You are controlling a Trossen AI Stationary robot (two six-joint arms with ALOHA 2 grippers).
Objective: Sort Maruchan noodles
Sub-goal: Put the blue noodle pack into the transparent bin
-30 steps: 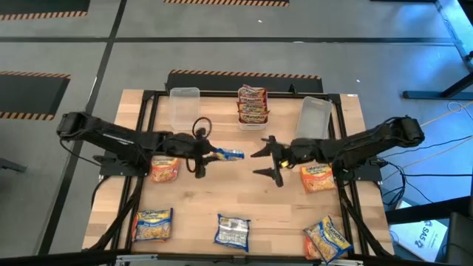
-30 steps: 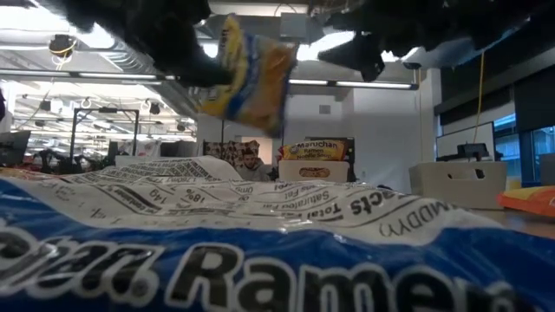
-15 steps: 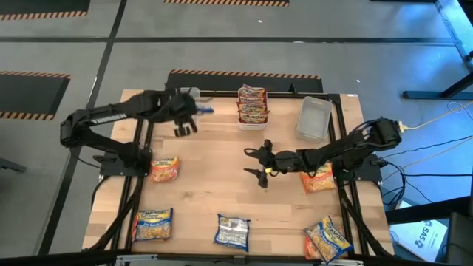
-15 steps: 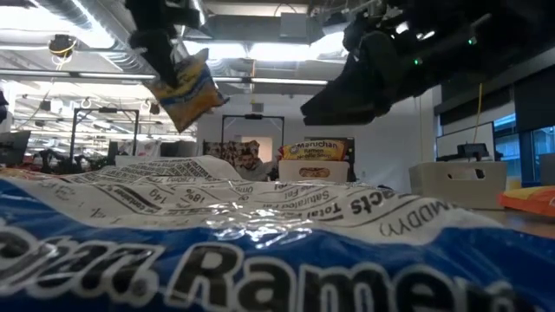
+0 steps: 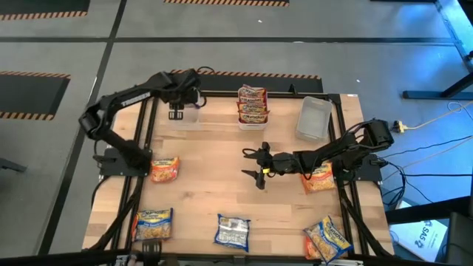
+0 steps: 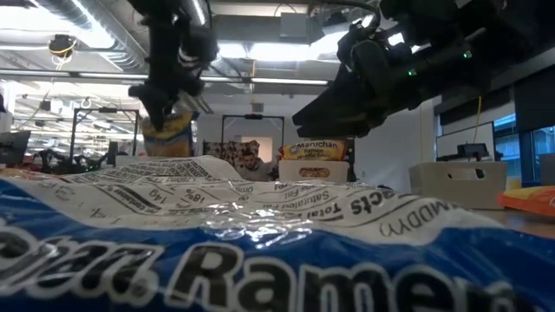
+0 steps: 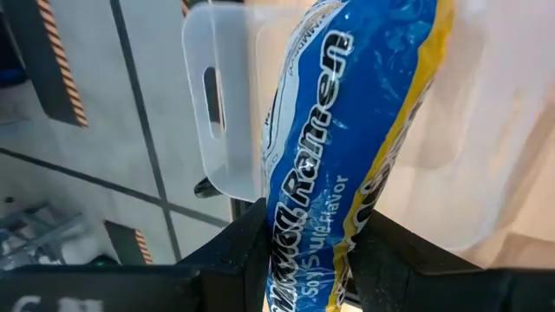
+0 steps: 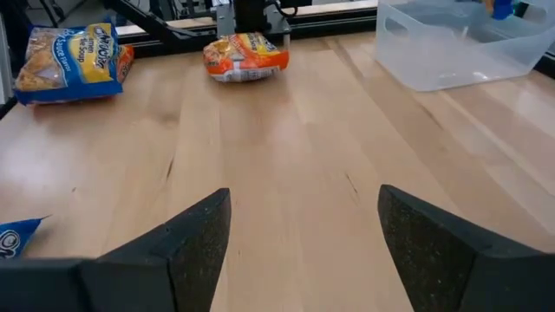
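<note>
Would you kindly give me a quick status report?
Left gripper holds blue packet over clear bin. Right gripper open, empty, mid-table. Nothing in the way.

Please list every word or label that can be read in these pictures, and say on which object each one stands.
"Ramen", "Total", "Saturated": on the blue-white crinkly plastic packet lying right against the low camera.
"Ramen", "Flavor": on the blue-yellow plastic packet in the left gripper over the clear plastic bin.
"Maruchan": on the red packets standing beyond.
Print on the other packets: too small to read.

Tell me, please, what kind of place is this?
Probably a robotics lab or workshop in an industrial hall. The floor carries hazard stripes, the wooden table sits in a black frame with two robot arms, and the low view shows exposed ceiling ducts over rows of equipment.
</note>
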